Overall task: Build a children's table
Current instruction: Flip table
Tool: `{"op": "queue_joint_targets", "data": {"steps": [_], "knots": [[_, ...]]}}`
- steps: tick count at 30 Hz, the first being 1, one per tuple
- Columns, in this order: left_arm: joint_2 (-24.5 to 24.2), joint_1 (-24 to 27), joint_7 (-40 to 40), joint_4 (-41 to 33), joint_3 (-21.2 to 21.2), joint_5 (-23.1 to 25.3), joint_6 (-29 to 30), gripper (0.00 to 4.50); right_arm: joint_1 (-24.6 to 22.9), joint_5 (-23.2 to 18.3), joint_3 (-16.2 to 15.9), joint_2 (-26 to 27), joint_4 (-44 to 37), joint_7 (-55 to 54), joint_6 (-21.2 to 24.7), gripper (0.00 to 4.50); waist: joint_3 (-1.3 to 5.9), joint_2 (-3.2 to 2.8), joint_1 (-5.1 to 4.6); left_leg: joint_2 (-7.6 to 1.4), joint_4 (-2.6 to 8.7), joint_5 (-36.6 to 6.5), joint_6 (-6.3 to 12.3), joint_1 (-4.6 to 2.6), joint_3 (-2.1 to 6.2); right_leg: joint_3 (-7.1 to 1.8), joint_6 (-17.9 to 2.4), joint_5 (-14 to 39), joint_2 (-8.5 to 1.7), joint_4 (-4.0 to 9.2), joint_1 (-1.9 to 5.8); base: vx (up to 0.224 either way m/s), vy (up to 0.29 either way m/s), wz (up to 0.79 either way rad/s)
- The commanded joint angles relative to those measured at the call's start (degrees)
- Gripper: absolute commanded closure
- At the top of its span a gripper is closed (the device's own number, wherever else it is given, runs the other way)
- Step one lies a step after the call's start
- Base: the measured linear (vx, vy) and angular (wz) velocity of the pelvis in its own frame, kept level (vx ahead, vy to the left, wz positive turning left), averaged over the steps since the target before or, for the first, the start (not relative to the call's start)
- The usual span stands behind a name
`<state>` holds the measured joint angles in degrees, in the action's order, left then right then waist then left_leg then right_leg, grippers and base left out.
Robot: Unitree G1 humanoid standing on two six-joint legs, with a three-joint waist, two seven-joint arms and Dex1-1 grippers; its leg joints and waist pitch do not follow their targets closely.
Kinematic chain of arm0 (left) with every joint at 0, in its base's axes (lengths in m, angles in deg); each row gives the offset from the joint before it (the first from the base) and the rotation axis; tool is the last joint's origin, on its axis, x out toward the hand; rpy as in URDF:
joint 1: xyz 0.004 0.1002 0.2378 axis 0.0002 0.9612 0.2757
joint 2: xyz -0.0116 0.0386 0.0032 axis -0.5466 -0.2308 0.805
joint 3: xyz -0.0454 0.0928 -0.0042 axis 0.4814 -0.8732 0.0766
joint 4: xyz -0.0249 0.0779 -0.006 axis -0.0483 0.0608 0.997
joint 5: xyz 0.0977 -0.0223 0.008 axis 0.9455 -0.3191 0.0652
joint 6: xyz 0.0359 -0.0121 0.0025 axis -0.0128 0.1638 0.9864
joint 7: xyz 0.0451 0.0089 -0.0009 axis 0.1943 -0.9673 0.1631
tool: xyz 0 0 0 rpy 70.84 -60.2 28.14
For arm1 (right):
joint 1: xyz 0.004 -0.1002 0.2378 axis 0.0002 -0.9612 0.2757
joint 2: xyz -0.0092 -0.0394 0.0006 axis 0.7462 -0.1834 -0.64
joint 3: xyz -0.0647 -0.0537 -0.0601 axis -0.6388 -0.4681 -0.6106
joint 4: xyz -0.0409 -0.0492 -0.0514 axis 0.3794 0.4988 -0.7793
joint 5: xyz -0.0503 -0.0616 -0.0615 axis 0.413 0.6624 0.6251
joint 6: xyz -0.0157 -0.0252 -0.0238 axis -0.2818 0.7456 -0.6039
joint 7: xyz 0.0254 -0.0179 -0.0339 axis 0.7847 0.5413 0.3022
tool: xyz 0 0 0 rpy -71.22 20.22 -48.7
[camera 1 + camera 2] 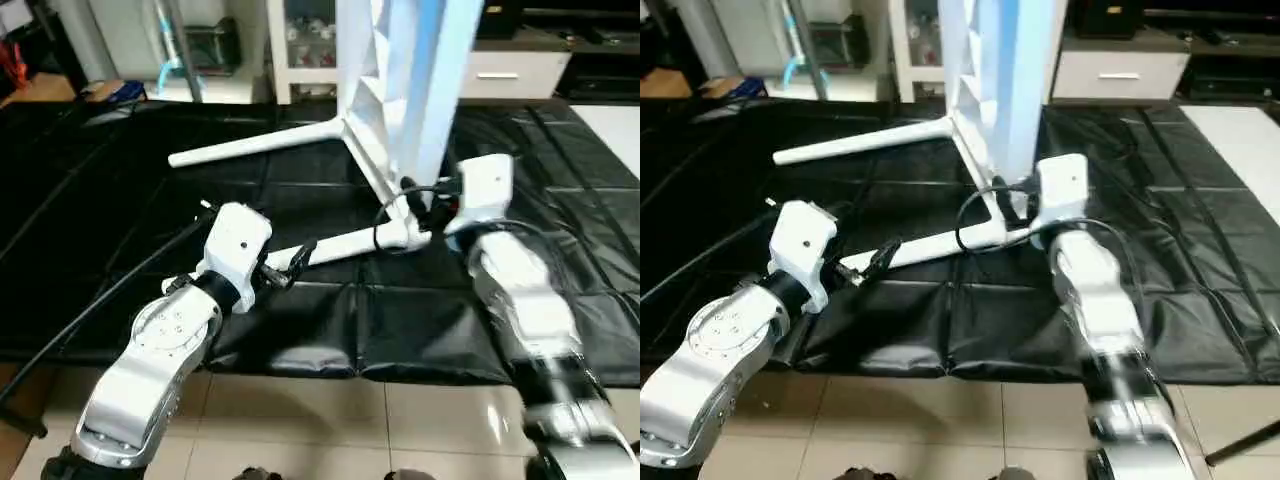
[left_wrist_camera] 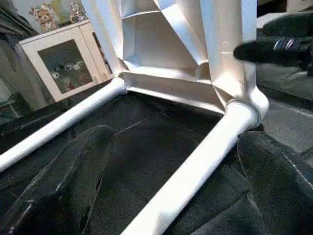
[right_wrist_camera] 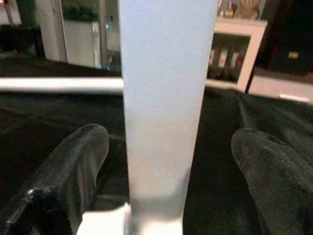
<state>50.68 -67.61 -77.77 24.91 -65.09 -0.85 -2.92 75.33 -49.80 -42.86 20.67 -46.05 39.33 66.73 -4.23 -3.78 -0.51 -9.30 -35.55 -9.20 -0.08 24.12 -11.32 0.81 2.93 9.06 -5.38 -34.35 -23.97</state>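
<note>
At the tabletop's [image 1: 400,90] lower corner | near leg [image 1: 340,245] socketed, far leg [image 1: 255,143] too | left gripper [image 2: 171,186] open astride near leg | right gripper [image 3: 166,171] open around tabletop edge | step: seating legs; next likely grip and press home
</note>
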Motion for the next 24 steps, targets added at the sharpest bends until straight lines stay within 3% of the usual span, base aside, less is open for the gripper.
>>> {"op": "queue_joint_targets", "data": {"steps": [1,9,14,19,24], "knots": [[-0.7,0.5,-0.7,-1.3,0.0,0.3,0.5,0.00,2.1,0.2,0.6,0.7,3.6,-0.1,-2.5,0.05,3.37,0.16,-0.07,-2.27,5.59,-33.4,-5.09,-2.87,2.51,-0.13,-8.6,24.9,-1.39,5.07,0.39,0.000,0.000,0.00],[-0.6,0.8,-0.8,-2.0,0.2,0.9,1.1,0.00,7.3,-0.1,1.7,1.5,15.0,2.5,-10.5,0.05,3.42,0.07,-0.15,-2.45,5.62,-33.8,-4.53,-3.05,2.38,-0.08,-9.6,23.7,-1.30,4.95,0.21,0.000,0.000,0.00],[-0.7,1.0,-0.9,-2.4,0.4,1.1,1.5,0.00,10.0,0.8,1.9,1.1,20.6,2.8,-13.2,0.05,3.31,0.09,-0.12,-2.44,5.73,-33.6,-4.18,-2.77,2.36,-0.05,-10.4,23.0,-1.41,4.74,0.42,0.000,0.000,0.00],[-0.7,1.1,-1.0,-2.9,0.7,1.3,2.0,0.00,12.5,0.6,2.7,0.9,25.6,3.1,-15.3,0.05,3.01,0.03,-0.07,-2.47,5.77,-34.6,-4.09,-2.89,2.36,-0.09,-10.1,24.3,-1.41,4.96,0.09,0.000,0.000,0.00],[-1.1,1.8,-1.2,-4.0,0.8,1.6,2.8,0.00,15.5,-0.3,4.0,1.1,32.5,5.8,-16.8,0.49,2.84,0.11,-0.05,-2.55,5.83,-35.3,-3.85,-2.81,2.44,-0.09,-10.6,24.3,-1.54,4.86,0.11,0.000,0.000,0.00]]}}
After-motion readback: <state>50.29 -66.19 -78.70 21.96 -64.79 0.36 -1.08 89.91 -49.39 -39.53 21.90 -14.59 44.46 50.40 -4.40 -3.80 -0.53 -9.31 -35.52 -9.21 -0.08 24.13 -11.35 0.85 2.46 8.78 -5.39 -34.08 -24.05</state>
